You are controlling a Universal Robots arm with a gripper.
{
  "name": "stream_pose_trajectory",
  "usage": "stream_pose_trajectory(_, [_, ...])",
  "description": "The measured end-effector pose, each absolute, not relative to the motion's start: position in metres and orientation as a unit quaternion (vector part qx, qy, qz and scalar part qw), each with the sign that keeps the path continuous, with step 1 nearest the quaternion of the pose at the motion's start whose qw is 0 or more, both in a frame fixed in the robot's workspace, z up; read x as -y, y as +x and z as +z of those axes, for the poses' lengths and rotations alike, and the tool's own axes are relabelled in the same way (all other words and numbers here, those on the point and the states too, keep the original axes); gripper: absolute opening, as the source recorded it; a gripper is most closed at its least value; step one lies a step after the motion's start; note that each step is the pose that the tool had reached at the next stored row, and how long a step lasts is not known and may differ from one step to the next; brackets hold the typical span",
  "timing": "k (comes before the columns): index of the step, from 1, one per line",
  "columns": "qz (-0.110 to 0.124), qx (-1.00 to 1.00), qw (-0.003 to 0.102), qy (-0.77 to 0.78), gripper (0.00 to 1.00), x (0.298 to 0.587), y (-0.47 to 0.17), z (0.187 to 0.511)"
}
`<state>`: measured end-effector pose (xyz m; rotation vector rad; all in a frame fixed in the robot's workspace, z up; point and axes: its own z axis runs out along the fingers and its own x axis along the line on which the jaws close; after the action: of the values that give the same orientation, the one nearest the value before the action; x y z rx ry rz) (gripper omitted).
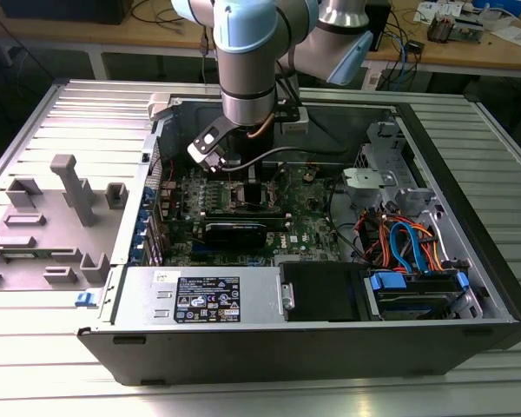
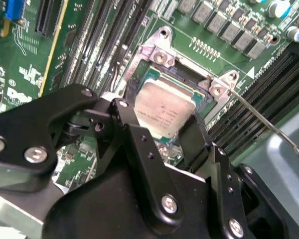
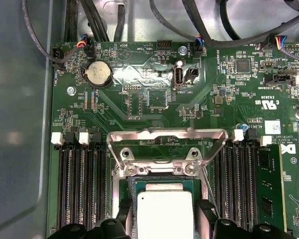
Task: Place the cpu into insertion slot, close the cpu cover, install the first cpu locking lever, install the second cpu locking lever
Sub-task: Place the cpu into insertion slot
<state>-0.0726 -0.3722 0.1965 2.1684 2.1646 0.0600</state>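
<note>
Inside the open computer case, my gripper [image 1: 252, 181] reaches down over the green motherboard [image 1: 313, 221]. The cpu [image 2: 164, 112], a small silver-topped square, lies level in the insertion slot [image 2: 188, 80]. My gripper [image 2: 160, 121] is shut on the cpu, one black finger against each of two opposite edges. The first wrist view shows the cpu [image 3: 165, 214] between the fingers [image 3: 207, 211]. The cpu cover [image 3: 164, 133] stands swung up and open at the hinged side of the socket. A thin locking lever [image 2: 269, 124] sticks out, unlatched, beside the socket.
Long black memory slots [image 3: 82, 184] flank the socket on both sides. A long black card [image 1: 243, 230] sits in front of the socket, with the power supply [image 1: 200, 300] and blue and orange drive cables [image 1: 408, 248] nearby. A grey fixture [image 1: 65, 208] lies on the table outside the case.
</note>
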Motion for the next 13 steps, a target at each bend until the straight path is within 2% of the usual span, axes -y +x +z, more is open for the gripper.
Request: stream_pose_trajectory(13, [0.02,-0.706,0.038,0.707,0.62,0.369,-0.0727,0.1964])
